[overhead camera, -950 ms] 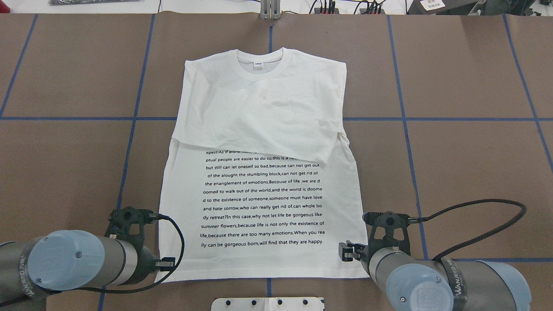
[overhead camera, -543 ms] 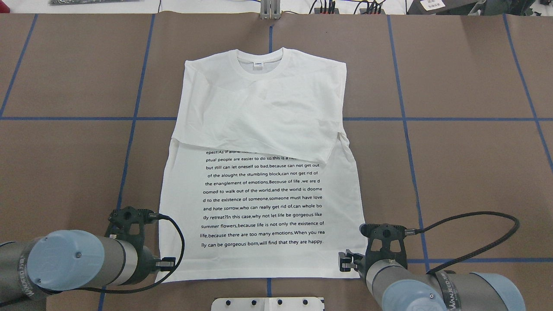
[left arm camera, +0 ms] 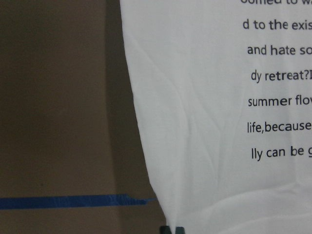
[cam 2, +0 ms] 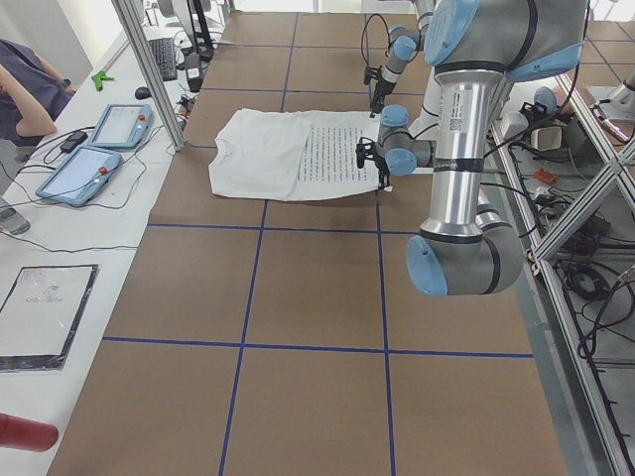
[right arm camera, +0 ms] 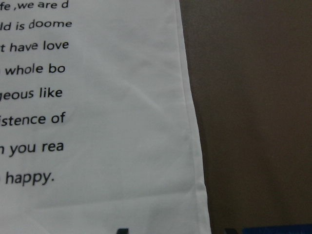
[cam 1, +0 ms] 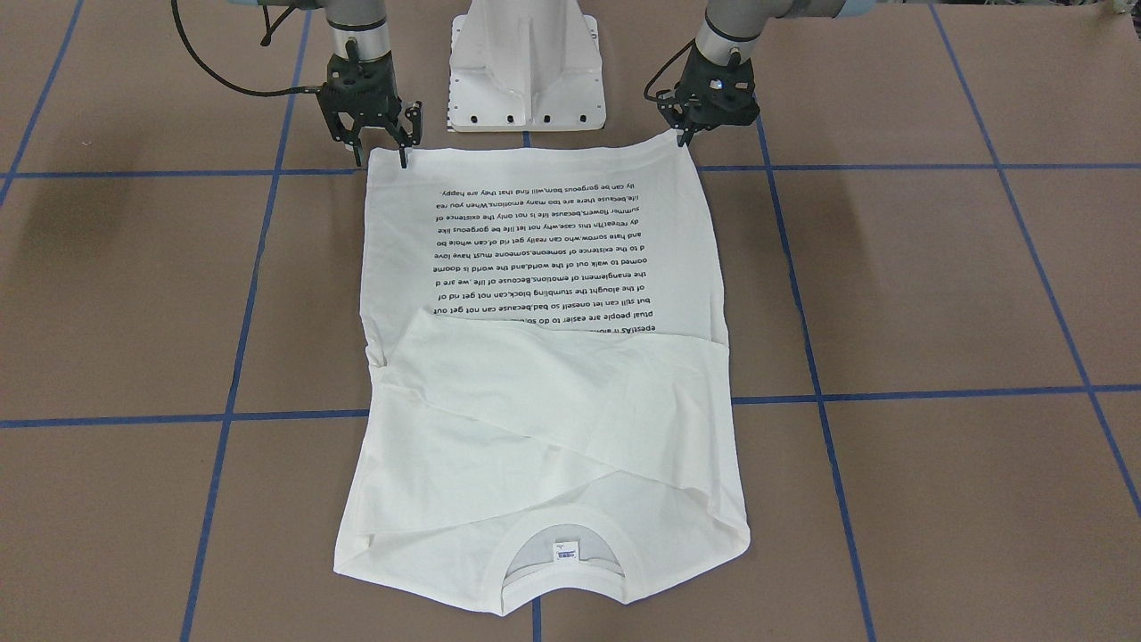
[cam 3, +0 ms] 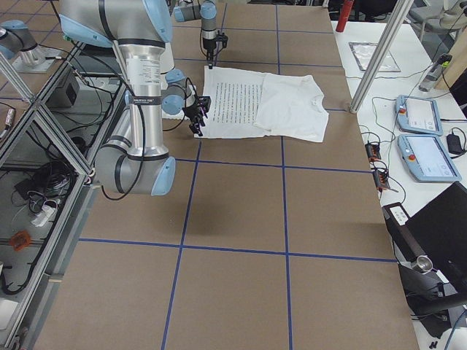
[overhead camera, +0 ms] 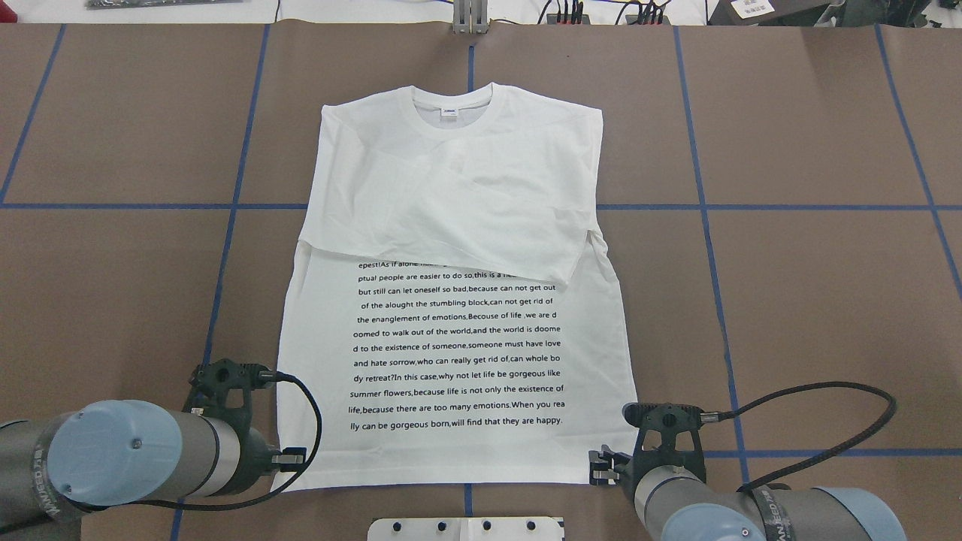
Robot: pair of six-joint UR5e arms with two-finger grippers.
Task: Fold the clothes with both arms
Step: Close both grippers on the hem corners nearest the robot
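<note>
The white T-shirt (overhead camera: 451,225) lies flat with its printed text up, sleeves folded across the chest and collar at the far end. My left gripper (overhead camera: 284,460) is at the hem's left corner. In the left wrist view its fingertips (left arm camera: 173,229) are pressed together on that corner of the T-shirt (left arm camera: 219,146). My right gripper (cam 1: 381,159) stands open just over the hem's right corner. The right wrist view shows a dark fingertip (right arm camera: 122,230) at the bottom, with the hem corner (right arm camera: 200,204) beside it.
Brown table cover with blue tape lines (overhead camera: 706,207). The white pedestal base (cam 1: 526,62) stands at the near edge between the arms. Tablets (cam 2: 89,169) and cables lie past the far side, and a person's arm (cam 2: 25,94) is there.
The right arm has drawn back toward the near edge, bringing its gripper down to the hem's right corner. The left arm and the T-shirt have not moved.
</note>
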